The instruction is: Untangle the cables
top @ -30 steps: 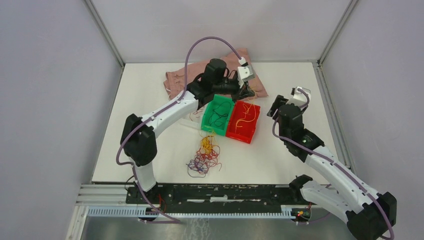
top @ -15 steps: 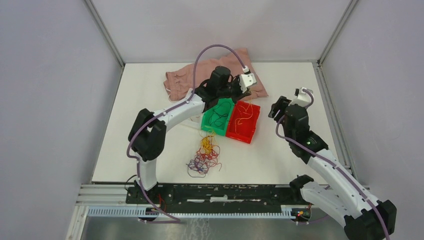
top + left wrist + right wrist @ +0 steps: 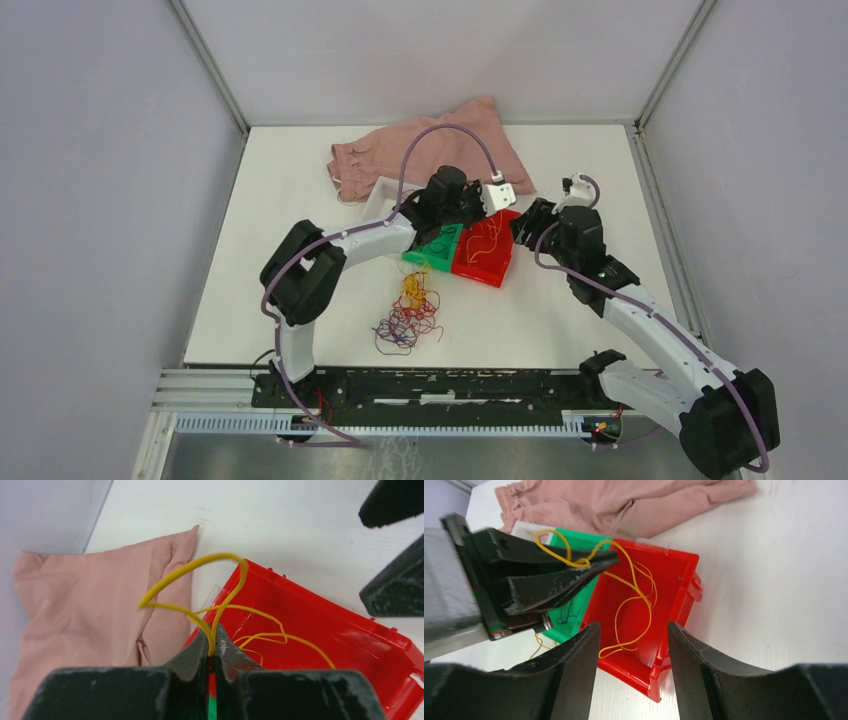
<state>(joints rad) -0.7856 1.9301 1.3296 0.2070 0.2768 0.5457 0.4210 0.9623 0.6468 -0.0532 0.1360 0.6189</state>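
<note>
Sorting step: my left gripper (image 3: 212, 647) pinches a yellow cable (image 3: 222, 556) tight over the red bin (image 3: 350, 630). My right gripper (image 3: 633, 630) gapes empty beside that bin. The tangled cables (image 3: 408, 312) lie on the bin's near side. Next I'd let go so the strand drops in.

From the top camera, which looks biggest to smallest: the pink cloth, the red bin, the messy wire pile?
1. pink cloth: clearly the largest.
2. wire pile and red bin: about alike. The bin is partly hidden, so I won't rank them.
</note>
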